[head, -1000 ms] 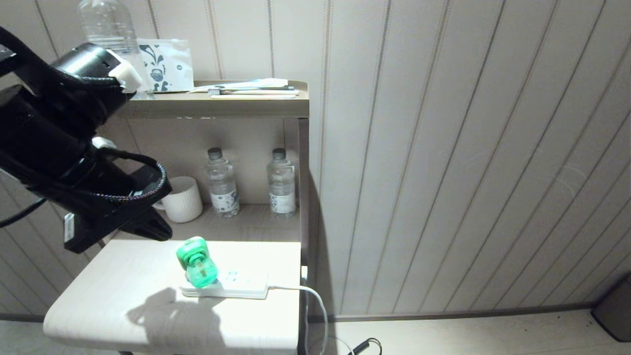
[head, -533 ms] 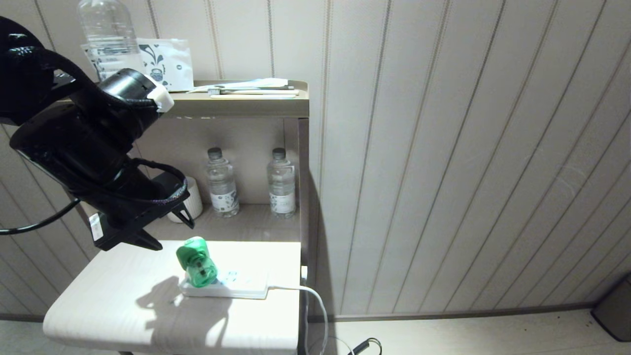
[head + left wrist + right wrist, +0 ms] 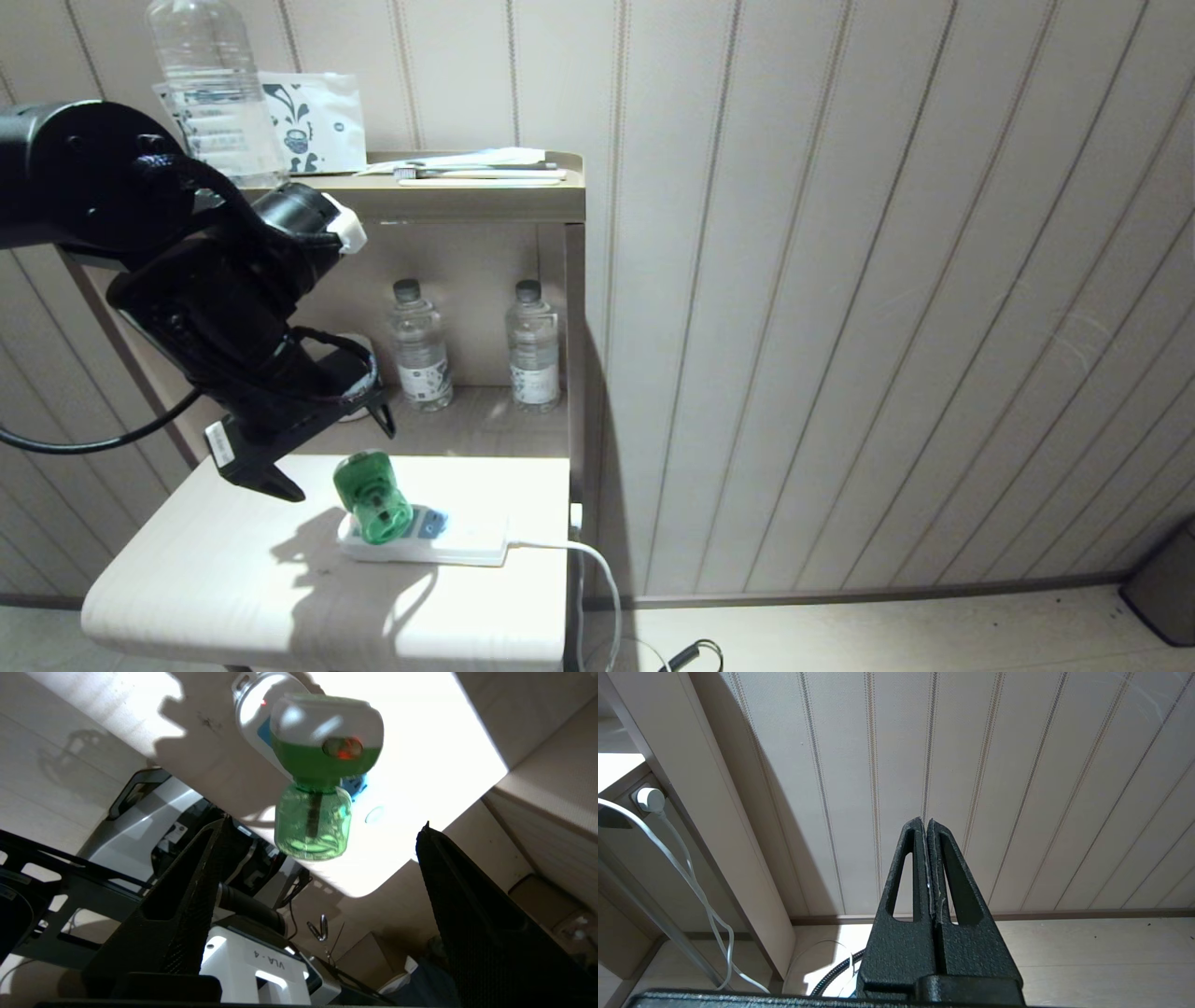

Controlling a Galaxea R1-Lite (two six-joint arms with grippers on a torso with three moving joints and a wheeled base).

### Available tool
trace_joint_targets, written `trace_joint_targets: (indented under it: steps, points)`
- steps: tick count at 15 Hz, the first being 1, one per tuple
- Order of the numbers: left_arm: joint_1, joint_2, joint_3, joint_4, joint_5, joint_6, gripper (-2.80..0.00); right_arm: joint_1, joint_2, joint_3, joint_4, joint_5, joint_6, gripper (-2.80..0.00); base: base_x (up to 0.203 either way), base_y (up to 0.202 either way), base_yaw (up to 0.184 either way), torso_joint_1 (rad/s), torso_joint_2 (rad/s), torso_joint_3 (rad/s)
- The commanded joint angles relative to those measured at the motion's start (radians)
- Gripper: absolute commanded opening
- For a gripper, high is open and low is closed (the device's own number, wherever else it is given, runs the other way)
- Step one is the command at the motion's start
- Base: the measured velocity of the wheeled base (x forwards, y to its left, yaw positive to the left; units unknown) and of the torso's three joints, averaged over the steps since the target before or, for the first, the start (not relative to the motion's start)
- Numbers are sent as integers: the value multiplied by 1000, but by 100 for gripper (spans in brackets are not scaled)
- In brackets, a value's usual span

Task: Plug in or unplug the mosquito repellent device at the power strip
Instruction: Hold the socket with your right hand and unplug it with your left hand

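Pale striped wall panels stand behind a small white worktop (image 3: pixel 187 579), and above it is a shelf unit with two water bottles (image 3: pixel 420 345) and a white cup half hidden behind the arm.

On the worktop lies the power strip (image 3: pixel 457 541), with its long axis running left to right in the head view and its white cable (image 3: pixel 597 569) leaving at the right end. The mosquito repellent device (image 3: pixel 372 497) is seated on the left end of the strip. Its green head is at the strip and its bottle leans toward the camera. A small red light shows on the head in the left wrist view, so it seems to be plugged in.

The left pincer (image 3: pixel 331 453) hangs just above and to the left of the device, near it but not touching. Its fingers are wide apart and hold nothing. In the left wrist view the device (image 3: pixel 317 779) sits ahead of the two black fingers (image 3: pixel 187 896), about in the middle of the gap between them. So the coming move probably needs only a short advance, down and to the right, to bring the fingers around the green body.

The right pincer (image 3: pixel 927 826) is parked away from the worktop, facing the wall, with its fingers pressed together and empty. The left arm is clearly the nearer one.
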Motion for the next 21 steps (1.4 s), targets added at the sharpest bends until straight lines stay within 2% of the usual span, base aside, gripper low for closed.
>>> trace_joint_targets:
  steps: [1,15,21]
  points:
    - [29,9,17,-7,-1,-6,0,0,-1,0,0,0,0,-280,0,0,0,0,0,0]
    - [39,158,14,-87,5,-5,0,0,0,0,0,0,0,-280,0,0,0,0,0,0]
    - [49,177,13,-88,19,4,0,0,0,0,0,0,0,-280,0,0,0,0,0,0]
